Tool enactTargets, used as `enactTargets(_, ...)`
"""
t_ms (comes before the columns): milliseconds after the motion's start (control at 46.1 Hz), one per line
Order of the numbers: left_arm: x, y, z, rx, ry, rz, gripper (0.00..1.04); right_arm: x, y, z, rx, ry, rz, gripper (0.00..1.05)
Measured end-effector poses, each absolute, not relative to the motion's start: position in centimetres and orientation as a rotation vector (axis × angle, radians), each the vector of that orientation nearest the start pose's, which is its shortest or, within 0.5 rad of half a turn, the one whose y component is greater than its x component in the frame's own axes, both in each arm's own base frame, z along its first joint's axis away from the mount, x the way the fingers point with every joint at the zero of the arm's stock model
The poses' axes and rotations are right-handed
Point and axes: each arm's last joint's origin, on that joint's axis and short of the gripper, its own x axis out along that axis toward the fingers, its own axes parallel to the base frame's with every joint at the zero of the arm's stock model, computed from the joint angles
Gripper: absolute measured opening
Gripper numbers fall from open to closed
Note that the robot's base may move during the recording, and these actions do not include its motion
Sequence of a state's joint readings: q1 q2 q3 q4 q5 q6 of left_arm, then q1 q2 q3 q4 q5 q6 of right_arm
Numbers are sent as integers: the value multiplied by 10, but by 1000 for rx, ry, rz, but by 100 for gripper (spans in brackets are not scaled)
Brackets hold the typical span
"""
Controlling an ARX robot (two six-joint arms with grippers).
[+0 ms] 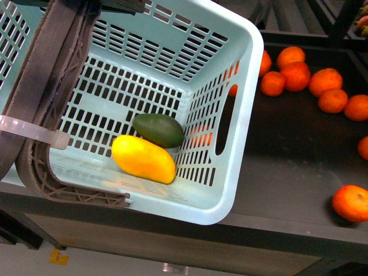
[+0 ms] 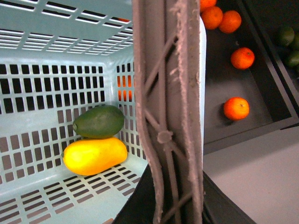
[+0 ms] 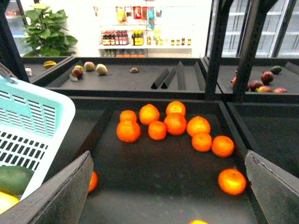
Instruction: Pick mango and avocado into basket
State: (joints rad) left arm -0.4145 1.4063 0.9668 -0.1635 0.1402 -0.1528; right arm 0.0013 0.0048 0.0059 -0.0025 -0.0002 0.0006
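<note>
The light teal basket (image 1: pixel 241 121) fills the left of the front view, tilted. On its slotted floor lies the yellow mango (image 1: pixel 142 158), touching the dark green avocado (image 1: pixel 158 130) just behind it. Both fruits show again in the left wrist view, mango (image 2: pixel 94 156) under avocado (image 2: pixel 99 121). My left gripper (image 2: pixel 174 205) is shut on the basket's brown handles (image 2: pixel 168 93), which run up through that view. The right gripper (image 3: pixel 168 186) is open over the orange bin, holding nothing; the basket's corner (image 3: pixel 37 121) shows beside it.
Several oranges (image 1: pixel 296 75) lie in a dark bin right of the basket, one near the front (image 1: pixel 351 202). A white zip tie (image 1: pixel 34 133) binds the handles. Further shelves with other fruit (image 3: pixel 88 69) and dark uprights (image 3: pixel 219 46) stand behind.
</note>
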Motion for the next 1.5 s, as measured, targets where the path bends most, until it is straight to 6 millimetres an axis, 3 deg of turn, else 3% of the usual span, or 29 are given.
enactTargets(1127, 275, -128, 259, -65, 649, -513, 7, 98, 0, 165, 1, 2, 1, 97)
enactTargets(1236, 295, -132, 250, -13, 621, -889, 7, 98, 0, 165, 1, 2, 1, 97)
enactTargets(1279, 305, -137, 247, -11, 571, -920, 7, 98, 0, 165, 1, 2, 1, 97)
enactTargets(1366, 335, -157, 244, -117, 489, -857, 7, 98, 0, 165, 1, 2, 1, 97)
enactTargets(1496, 378, -187, 261, -446, 475, -639, 7, 98, 0, 165, 1, 2, 1, 97)
